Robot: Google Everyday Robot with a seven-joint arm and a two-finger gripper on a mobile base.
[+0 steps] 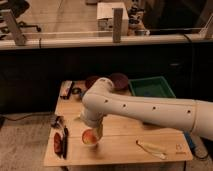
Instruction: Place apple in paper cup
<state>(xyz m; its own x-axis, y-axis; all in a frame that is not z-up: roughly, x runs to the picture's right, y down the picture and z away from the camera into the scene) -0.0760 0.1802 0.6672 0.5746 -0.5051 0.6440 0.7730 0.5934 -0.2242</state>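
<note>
The apple (88, 136), orange-red with a yellowish patch, is at the front left of the wooden table (130, 132), directly under the end of my white arm. A pale white rim around and below it looks like the paper cup (95, 143), which is mostly hidden by the apple and the arm. My gripper (93, 131) is right over the apple, touching or very close to it. I cannot tell whether it still holds the apple.
A dark red elongated item (57, 143) and a black tool (65, 142) lie left of the apple. Two dark brown bowls (119, 80) and a green tray (152, 88) stand at the back. A pale long object (150, 149) lies front right. Dark items (67, 90) are at the back left.
</note>
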